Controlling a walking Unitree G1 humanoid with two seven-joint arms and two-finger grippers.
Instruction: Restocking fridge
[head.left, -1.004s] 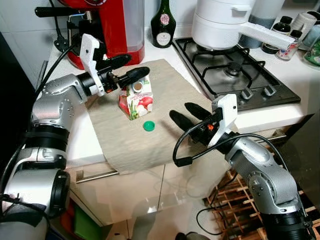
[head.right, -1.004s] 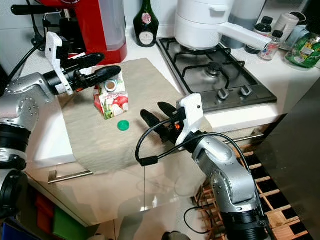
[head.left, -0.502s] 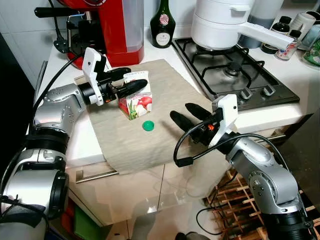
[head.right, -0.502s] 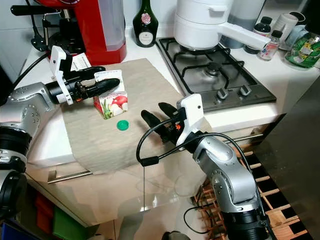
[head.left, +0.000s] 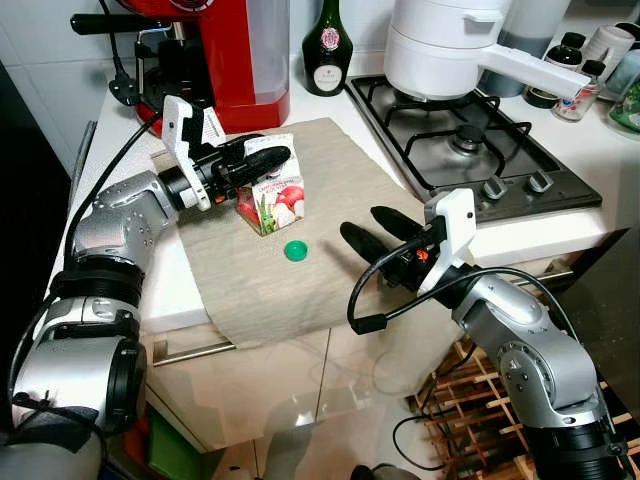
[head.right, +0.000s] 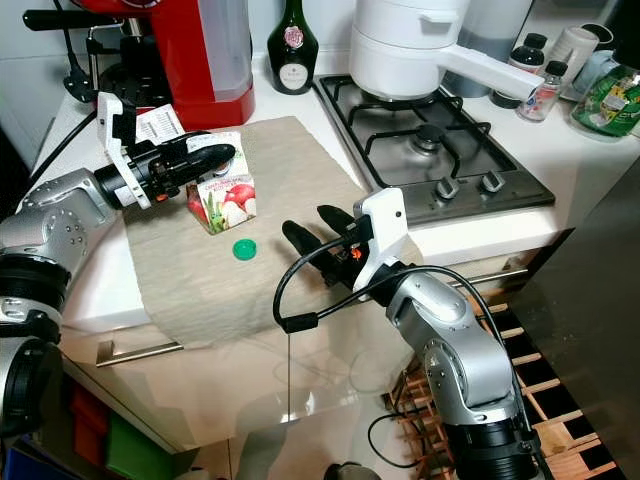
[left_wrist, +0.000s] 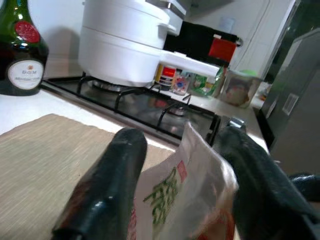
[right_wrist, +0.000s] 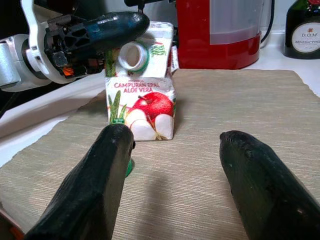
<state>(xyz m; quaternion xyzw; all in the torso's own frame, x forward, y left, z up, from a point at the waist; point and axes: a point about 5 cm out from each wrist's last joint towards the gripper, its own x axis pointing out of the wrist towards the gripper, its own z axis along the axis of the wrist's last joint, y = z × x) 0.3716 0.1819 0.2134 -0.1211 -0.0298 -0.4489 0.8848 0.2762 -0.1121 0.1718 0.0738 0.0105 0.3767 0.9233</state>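
Straddling the juice carton's top, the left hand is not clearly gripping it.

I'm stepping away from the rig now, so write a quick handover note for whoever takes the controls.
Left end effector: fingers on either side of the top of the juice carton, not clearly clamped.
Right end effector: open, hovering at the counter's front edge, holding nothing.
Carton stands upright on the beige mat, spout uncapped; its green cap lies on the mat just in front.
Done: left end effector is in place at the carton.
Left: secure the grip, put the cap back on, carry the carton to the fridge.
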